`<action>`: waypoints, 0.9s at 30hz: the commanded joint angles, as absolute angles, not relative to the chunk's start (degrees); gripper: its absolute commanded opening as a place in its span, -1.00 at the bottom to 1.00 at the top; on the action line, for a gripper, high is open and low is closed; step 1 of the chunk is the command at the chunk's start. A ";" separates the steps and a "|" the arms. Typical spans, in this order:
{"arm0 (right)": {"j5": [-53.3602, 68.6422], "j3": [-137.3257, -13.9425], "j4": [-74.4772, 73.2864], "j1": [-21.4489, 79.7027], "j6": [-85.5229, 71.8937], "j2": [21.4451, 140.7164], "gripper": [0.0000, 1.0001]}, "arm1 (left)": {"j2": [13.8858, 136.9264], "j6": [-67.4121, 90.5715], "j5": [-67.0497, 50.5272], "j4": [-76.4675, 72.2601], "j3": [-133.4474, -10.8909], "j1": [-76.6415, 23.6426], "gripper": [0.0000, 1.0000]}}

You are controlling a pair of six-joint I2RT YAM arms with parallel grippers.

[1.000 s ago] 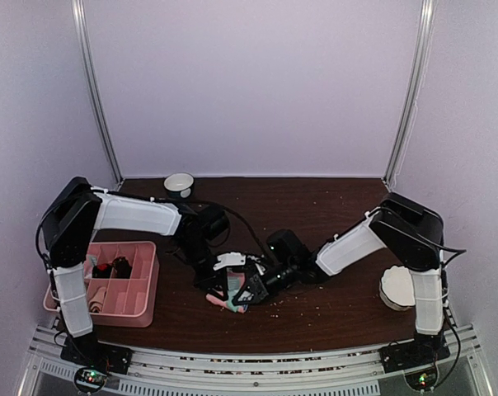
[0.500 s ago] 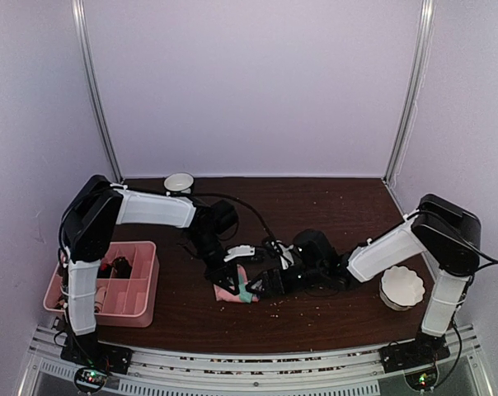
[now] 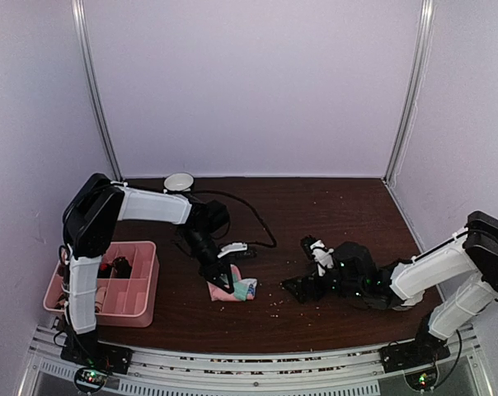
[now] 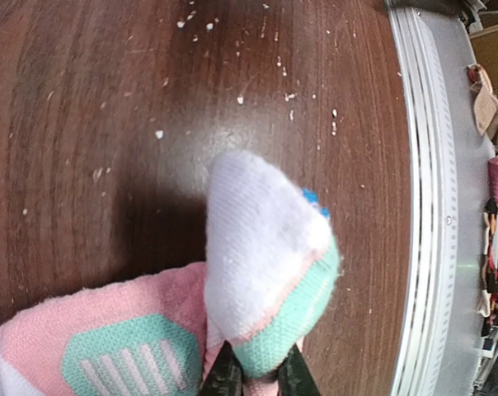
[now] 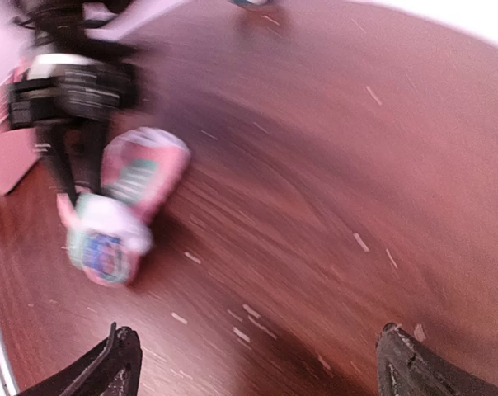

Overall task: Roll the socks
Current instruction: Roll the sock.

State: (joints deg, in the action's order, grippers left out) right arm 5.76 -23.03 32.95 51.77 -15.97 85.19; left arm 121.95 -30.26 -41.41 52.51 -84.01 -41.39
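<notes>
Pink-and-mint knitted socks (image 3: pixel 232 289) (image 4: pixel 265 272) (image 5: pixel 121 210) lie bunched in a partly rolled bundle on the dark brown wooden surface (image 3: pixel 331 214), directly under the left claw (image 3: pixel 223 274) (image 4: pixel 257 378), which is clenched on the bundle's mint-green edge. Well to the bundle's right, the right claw (image 3: pixel 305 268) (image 5: pixel 261 371) hovers low, jaws spread wide, grasping nothing. A pink divided plastic tray (image 3: pixel 150 276) sits left of the left claw.

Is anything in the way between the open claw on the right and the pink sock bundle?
Nothing visible: only crumb-speckled table lies between the right gripper and the pink socks, which the left gripper pinches.
</notes>
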 commanded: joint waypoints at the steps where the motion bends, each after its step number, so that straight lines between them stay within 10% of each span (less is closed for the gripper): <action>1: -5.34 -27.99 21.26 59.60 11.22 82.09 0.99 | 124.90 -31.90 -40.63 56.65 -83.09 -39.57 -0.98; 10: -25.97 -32.05 22.23 74.68 43.33 91.87 0.99 | 130.81 -35.64 -45.20 62.83 -88.32 -39.70 -1.00; 27: -28.81 -45.00 39.75 76.32 74.73 115.73 0.74 | 131.35 -37.63 -46.62 64.47 -89.11 -39.90 -0.98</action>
